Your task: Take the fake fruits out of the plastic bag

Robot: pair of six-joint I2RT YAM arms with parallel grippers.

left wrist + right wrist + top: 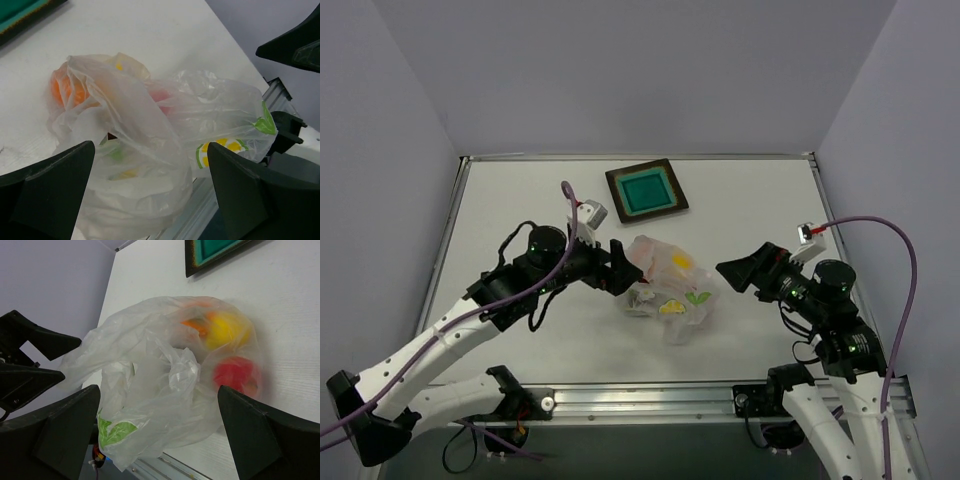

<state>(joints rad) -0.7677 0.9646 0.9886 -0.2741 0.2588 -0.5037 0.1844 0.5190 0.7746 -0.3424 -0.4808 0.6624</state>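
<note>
The plastic bag (666, 286), crumpled, with lemon and leaf prints, lies on the table between my grippers. The fake fruits are inside it. The right wrist view shows the bag (150, 385) holding a yellow fruit (227, 330), a red one (234, 376) and an orange one (195, 322). The left wrist view shows the orange fruit (67, 90) and red fruit (160, 95) through the bag (140, 150). The maroon fruit is not clearly visible. My left gripper (620, 265) is open at the bag's left side, jaws empty and well above it (150, 200). My right gripper (738, 272) is open and empty just right of the bag (160, 435).
A square dark-rimmed teal plate (647, 189) sits behind the bag, also in the right wrist view (220, 252). The table's metal front rail (650, 395) runs close to the bag's near side. Grey walls enclose the table.
</note>
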